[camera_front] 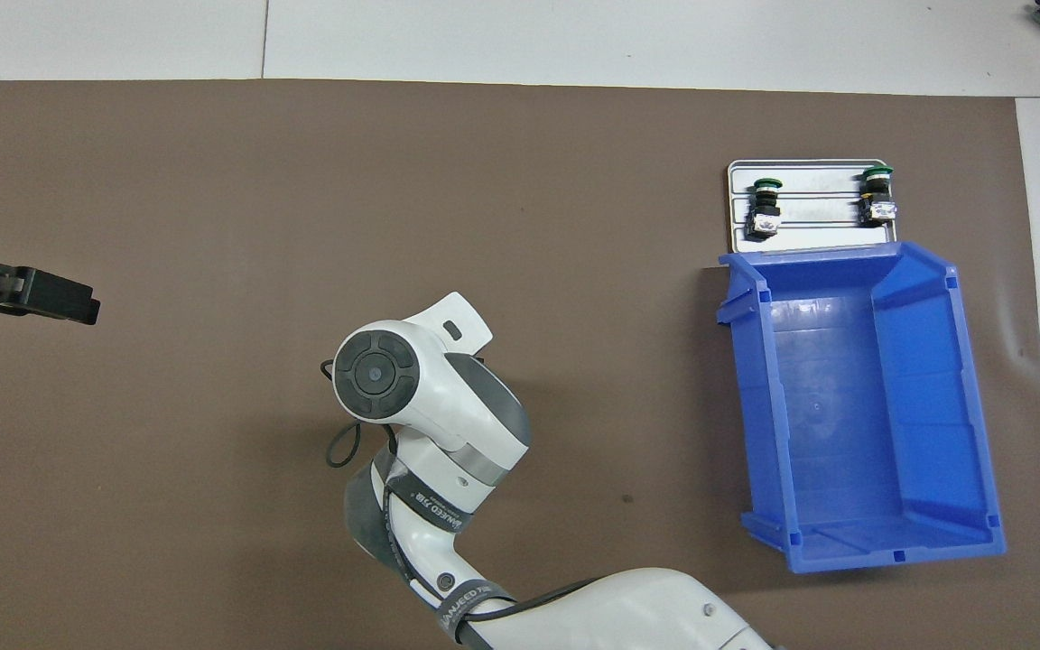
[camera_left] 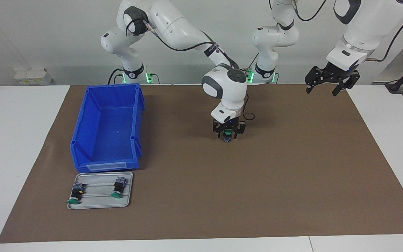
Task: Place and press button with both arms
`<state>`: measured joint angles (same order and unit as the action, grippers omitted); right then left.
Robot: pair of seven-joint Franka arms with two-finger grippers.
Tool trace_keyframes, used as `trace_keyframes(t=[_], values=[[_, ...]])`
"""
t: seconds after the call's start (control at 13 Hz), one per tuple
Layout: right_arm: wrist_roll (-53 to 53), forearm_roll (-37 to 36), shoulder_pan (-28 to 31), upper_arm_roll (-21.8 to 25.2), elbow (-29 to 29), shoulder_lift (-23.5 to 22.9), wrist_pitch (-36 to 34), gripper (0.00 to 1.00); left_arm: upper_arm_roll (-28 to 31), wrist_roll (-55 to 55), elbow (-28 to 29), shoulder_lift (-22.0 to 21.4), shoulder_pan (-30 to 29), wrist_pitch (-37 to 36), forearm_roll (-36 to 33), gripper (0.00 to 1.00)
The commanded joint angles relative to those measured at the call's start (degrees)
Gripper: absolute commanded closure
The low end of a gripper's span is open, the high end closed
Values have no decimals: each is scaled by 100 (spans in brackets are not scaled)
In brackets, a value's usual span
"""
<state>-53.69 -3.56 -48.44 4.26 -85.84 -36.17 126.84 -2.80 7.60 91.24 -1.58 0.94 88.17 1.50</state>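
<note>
Placing underway: my right pincer (camera_left: 228,134) is closing on the button (camera_left: 227,134) at mid-table (camera_left: 292,168); left pincer (camera_left: 329,84) waits apart; pressing remains.

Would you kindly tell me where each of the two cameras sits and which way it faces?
Facing view: high across the table, looking at the robots; both arms show, the left one cut off by the top edge, the right end effector low over the brown mat around a button, the left end effector waiting raised.
Overhead view: high above the robots' end, looking steeply down; the right arm's wrist and the left end effector show.
Both share: mat, blue bin, metal tray with two buttons.
</note>
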Motion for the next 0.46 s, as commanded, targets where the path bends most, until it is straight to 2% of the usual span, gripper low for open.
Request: trace_keyframes(t=[0.0, 0.39], values=[[78, 101, 1, -13, -231, 128, 165, 21, -27, 31, 202, -176, -68, 60, 17, 0], [34, 101, -95, -13, -257, 137, 157, 23, -27, 31, 202, -176, -68, 60, 17, 0]])
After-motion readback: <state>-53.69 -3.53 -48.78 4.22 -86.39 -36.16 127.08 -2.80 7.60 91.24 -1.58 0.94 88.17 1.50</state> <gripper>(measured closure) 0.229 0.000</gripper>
